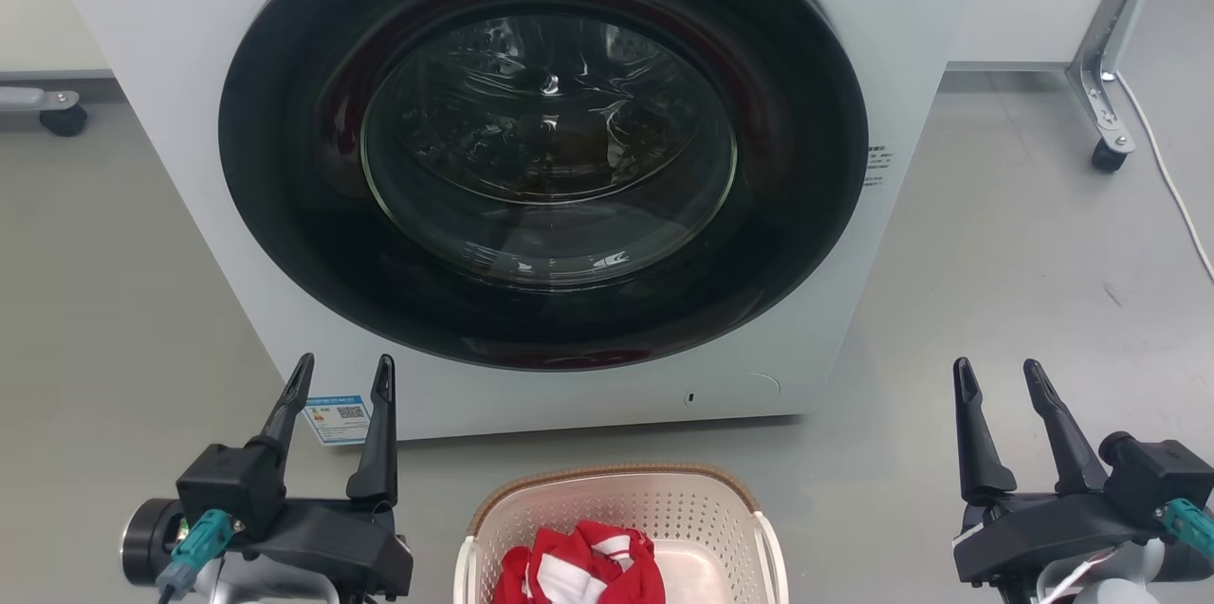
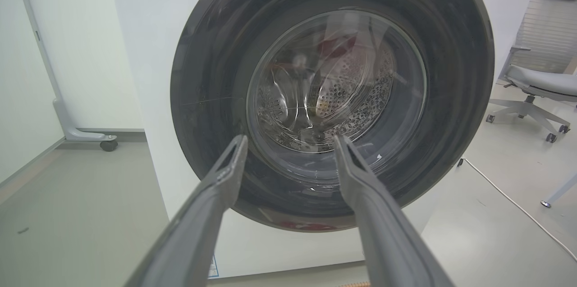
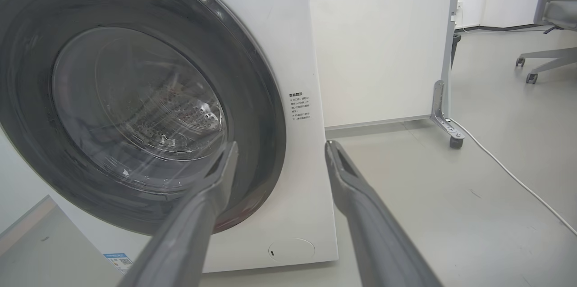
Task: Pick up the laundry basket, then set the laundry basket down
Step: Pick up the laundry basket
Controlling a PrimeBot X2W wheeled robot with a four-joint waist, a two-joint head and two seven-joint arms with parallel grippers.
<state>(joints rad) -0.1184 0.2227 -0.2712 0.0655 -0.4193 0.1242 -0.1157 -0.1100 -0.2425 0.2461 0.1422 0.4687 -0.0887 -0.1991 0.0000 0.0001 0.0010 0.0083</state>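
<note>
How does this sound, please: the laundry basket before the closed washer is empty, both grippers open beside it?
Not empty: the head view shows a red and white garment in the laundry basket. The washer is closed; left gripper and right gripper are open.

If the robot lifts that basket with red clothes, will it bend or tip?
Probably stiff: the laundry basket looks like moulded plastic. Likely light: holed walls, a red-and-white garment inside. It might tilt a little, since the garment lies toward its left side.
</note>
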